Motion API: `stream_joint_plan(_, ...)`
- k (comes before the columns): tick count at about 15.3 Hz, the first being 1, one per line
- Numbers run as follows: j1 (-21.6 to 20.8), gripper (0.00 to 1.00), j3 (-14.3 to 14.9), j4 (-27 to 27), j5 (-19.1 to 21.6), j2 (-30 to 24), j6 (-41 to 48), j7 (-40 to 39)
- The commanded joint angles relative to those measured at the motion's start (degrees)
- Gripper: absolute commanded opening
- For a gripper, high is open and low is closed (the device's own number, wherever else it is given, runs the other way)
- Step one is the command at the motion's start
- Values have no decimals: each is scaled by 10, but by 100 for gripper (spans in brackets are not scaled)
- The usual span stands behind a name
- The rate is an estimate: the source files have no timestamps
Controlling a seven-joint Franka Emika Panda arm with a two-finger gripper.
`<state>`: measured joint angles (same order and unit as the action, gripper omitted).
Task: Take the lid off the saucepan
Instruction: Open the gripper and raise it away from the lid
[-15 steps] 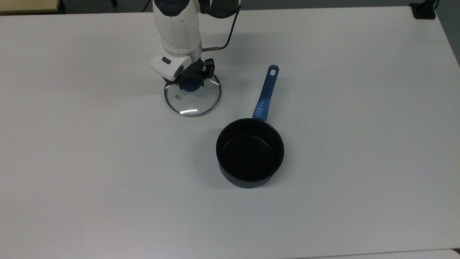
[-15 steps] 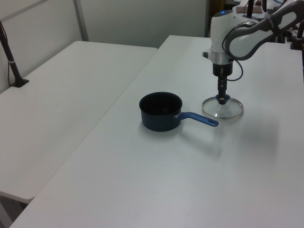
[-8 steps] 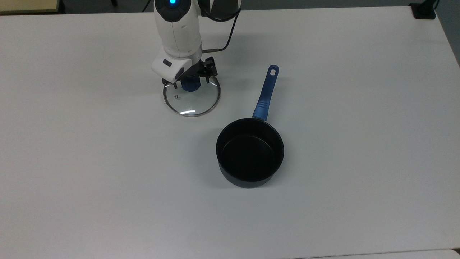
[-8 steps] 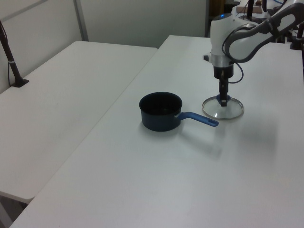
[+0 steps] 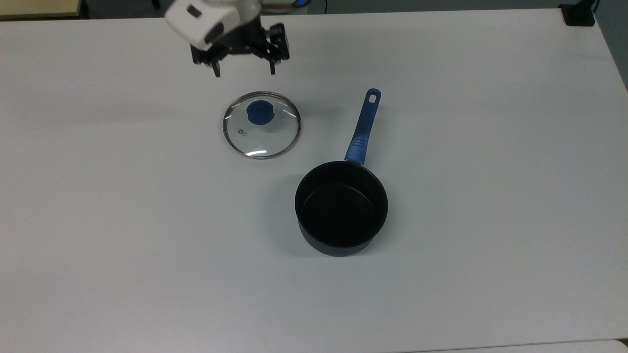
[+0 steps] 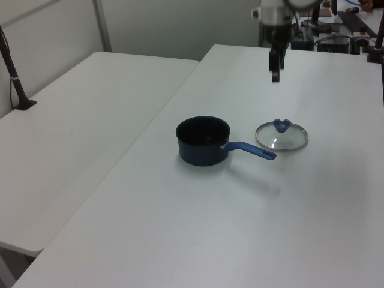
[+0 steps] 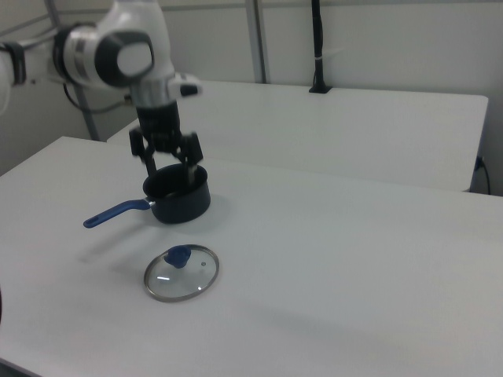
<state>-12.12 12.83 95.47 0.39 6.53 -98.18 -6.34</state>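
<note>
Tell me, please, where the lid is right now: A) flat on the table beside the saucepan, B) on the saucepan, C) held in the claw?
A: the lid lies flat on the table, apart from the uncovered saucepan, and the claw hangs open above the table.
</note>
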Motion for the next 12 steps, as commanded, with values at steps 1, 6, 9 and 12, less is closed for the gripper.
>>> stream_joint_plan(1, 40, 100, -33, -77, -10, 2, 72, 13)
stream_joint_plan(6, 61, 100, -33, -93, -9, -21, 100, 18)
stream_joint_plan(9, 68, 100, -30, -93, -8, -28, 100, 19)
stream_joint_plan(12, 66, 100, -31, -92, -8, -31, 99, 18)
